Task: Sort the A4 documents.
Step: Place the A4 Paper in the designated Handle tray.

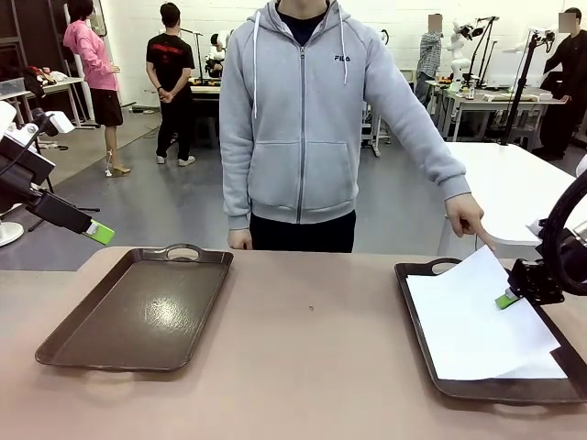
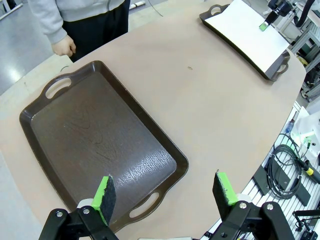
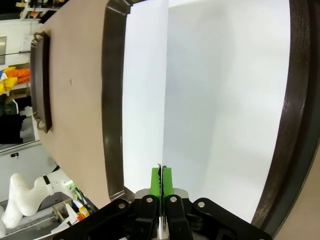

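Two dark brown trays sit on the shared table: the left tray [image 1: 138,312] bare, the right tray [image 1: 495,390] holding the A4 documents [image 1: 477,325], white sheets stacked with their long axis running near to far. The right gripper [image 1: 507,299] has its green pads pressed together on the edge of the top sheet, which lifts at an angle off the pile beneath; the wrist camera shows that sheet edge-on, rising straight ahead from the clamped pads. The person's hand [image 1: 466,215] rests at the sheet's far corner, just beyond the tray handle. The left gripper [image 2: 165,192] hangs above the near end of the bare tray, jaws spread wide and holding nothing. The pinched sheet lies well apart from that tray, with bare tabletop [image 1: 312,348] between them, so a leftward carry looks unobstructed. The table edge runs close beside the right tray.
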Controlling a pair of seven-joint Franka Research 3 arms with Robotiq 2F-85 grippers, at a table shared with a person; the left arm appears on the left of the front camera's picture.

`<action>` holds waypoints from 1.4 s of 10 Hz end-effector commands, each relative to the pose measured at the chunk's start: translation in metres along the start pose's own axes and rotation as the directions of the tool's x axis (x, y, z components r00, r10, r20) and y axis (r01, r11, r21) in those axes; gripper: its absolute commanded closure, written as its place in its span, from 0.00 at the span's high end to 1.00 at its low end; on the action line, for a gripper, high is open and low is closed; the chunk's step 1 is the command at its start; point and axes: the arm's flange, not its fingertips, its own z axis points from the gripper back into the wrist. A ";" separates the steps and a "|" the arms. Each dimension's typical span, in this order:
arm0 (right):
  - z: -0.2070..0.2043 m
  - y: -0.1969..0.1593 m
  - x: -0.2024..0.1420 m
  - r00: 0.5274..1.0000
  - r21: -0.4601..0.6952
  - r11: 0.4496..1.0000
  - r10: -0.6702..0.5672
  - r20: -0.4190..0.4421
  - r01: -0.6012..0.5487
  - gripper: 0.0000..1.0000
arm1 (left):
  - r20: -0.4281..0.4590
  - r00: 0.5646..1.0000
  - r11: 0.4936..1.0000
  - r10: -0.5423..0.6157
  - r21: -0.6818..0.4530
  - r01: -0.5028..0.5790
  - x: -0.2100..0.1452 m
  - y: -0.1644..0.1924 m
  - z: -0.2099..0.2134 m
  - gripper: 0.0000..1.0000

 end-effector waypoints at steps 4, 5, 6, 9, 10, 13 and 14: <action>-0.011 -0.003 0.002 1.000 -0.166 0.986 -0.026 0.005 0.027 0.01 | 0.003 1.000 1.000 0.001 -0.007 -0.001 0.000 0.000 0.000 1.00; -0.012 -0.004 0.002 0.999 -0.170 0.985 -0.030 0.011 0.031 0.01 | 0.003 1.000 1.000 0.001 -0.007 -0.001 0.000 0.000 0.000 1.00; -0.013 -0.009 0.002 0.999 -0.185 0.982 -0.039 0.021 0.042 0.01 | 0.003 1.000 1.000 0.001 -0.007 -0.001 0.000 0.000 0.000 1.00; -0.019 -0.016 0.003 0.998 -0.197 0.979 -0.049 0.045 0.057 0.01 | 0.003 1.000 1.000 0.001 -0.007 -0.001 0.000 0.000 0.000 1.00; -0.019 -0.015 0.004 0.998 -0.202 0.978 -0.039 0.048 0.048 0.01 | 0.003 1.000 1.000 0.001 -0.007 -0.001 0.000 0.000 0.000 1.00; -0.018 -0.012 0.006 0.998 -0.223 0.974 -0.019 0.062 0.033 0.20 | 0.003 1.000 1.000 0.001 -0.007 -0.001 0.000 0.000 0.000 1.00; -0.017 -0.011 0.006 0.998 -0.228 0.973 -0.018 0.064 0.032 0.33 | 0.003 1.000 1.000 0.001 -0.007 -0.001 0.000 0.000 0.000 1.00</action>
